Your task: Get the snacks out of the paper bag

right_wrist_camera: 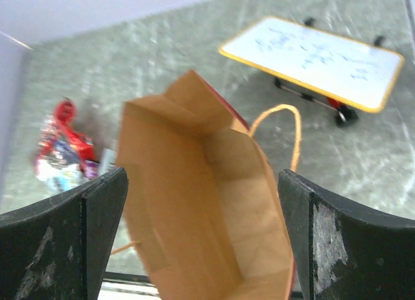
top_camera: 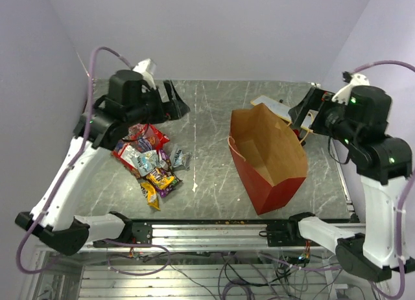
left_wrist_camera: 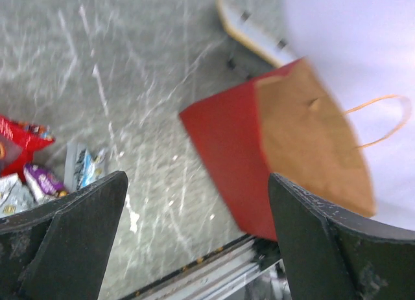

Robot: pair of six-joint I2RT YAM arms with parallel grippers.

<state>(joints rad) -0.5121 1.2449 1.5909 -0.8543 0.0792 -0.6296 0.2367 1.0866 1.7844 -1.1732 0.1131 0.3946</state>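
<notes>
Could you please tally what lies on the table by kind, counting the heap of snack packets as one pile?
paper bag: 1
white board: 1
snack pile: 1
Total: 3
</notes>
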